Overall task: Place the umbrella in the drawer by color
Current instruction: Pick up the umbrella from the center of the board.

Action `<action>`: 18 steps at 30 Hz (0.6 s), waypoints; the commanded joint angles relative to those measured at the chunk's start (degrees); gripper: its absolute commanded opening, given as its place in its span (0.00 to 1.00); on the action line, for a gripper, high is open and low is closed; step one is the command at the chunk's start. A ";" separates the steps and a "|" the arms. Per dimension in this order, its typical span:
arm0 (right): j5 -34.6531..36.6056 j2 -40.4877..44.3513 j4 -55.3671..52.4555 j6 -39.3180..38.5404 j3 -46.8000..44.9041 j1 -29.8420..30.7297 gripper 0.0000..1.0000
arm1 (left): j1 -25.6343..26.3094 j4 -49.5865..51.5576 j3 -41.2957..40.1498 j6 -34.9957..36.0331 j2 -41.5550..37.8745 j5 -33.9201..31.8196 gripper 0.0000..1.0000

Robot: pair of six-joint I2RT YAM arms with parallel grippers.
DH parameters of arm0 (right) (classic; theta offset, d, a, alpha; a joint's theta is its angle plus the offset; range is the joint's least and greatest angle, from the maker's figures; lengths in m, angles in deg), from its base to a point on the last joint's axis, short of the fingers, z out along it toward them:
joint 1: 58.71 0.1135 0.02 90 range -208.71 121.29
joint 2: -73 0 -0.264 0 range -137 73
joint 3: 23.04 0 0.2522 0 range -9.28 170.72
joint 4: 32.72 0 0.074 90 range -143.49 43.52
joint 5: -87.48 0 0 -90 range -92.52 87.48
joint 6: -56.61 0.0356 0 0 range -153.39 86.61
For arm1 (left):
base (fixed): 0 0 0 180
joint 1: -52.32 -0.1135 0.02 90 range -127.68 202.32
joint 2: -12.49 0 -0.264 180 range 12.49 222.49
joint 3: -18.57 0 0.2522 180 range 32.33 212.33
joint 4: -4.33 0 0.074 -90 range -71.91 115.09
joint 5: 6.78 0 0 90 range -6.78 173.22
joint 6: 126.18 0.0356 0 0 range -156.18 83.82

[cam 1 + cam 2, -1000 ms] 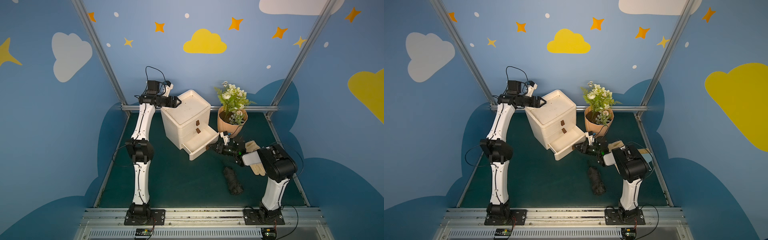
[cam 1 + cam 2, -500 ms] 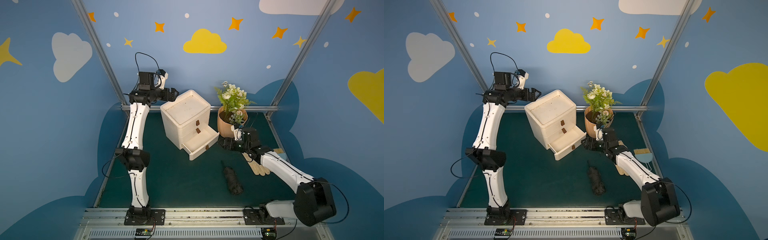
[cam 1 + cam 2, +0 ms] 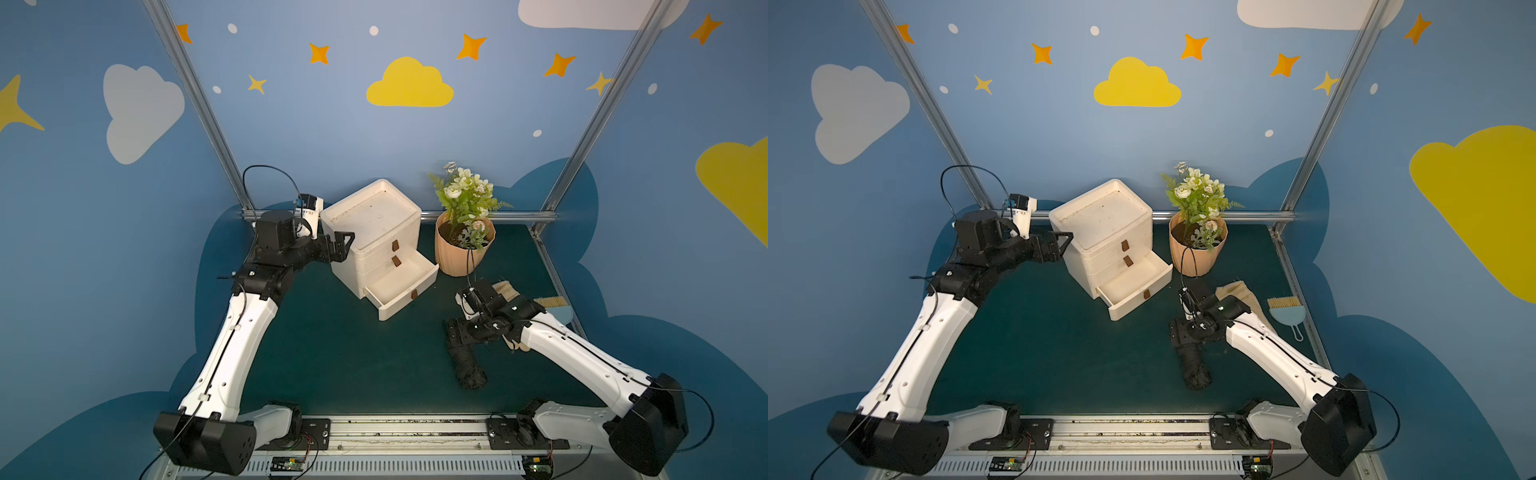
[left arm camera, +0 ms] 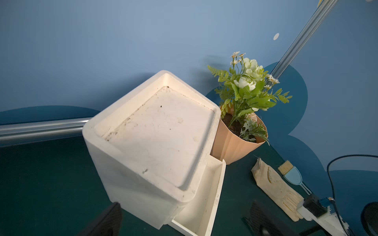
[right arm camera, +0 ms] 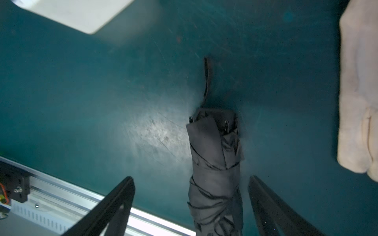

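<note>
Our right hand (image 5: pixel 190 179) hangs spread across the black umbrella (image 5: pixel 214 159), which lies near the worktop's (image 3: pixel 332 353) front edge, its long axis front to back. Our left hand (image 3: pixel 341 246), spread too, is well apart.

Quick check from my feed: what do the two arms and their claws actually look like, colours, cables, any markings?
The left arm and right arm have white link shells dotted with small holes, and bulky black joints. The left claw and right claw are black, with flat tapered fingers. A white camera block sits by each wrist; thin black cables loop off both arms.
</note>
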 commanded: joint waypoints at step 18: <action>2.72 -18.34 -0.15 1.91 -4.59 2.85 0.80 | 0.89 -13.17 -30.77 -10.81 -20.73 3.24 1.00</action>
